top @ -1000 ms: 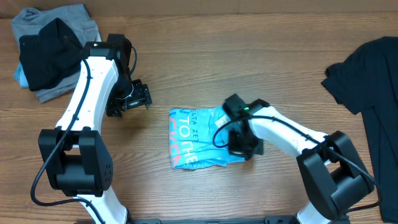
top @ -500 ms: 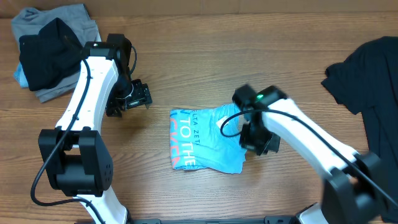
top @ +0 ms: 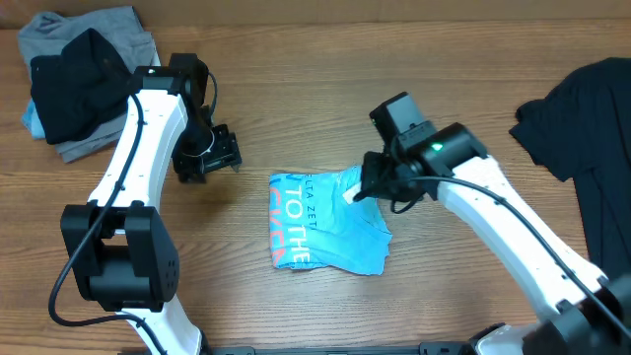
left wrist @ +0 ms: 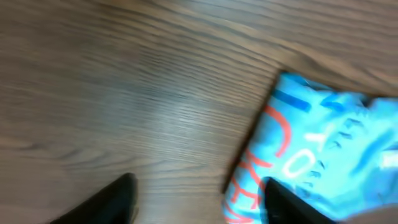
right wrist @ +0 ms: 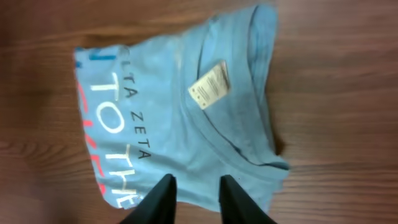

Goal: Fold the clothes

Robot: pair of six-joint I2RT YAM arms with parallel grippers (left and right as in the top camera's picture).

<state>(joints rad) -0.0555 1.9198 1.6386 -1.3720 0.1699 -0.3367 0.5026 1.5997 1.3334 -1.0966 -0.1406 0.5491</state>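
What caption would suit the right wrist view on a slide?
Right gripper, open and empty, over the folded light blue T-shirt, its white neck label showing, on the wooden table.

Right gripper (top: 363,187): lifted off the right edge of the light blue T-shirt (top: 320,222), now over its upper right corner; fingers (right wrist: 163,198) no longer pinched together, slightly parted, nothing between them.
Light blue T-shirt: right side uncovered, collar and label exposed; lower right corner drawn further out.
Left gripper (top: 205,158): turned slightly, left of the T-shirt; fingers (left wrist: 112,205) narrowed, gap remaining.
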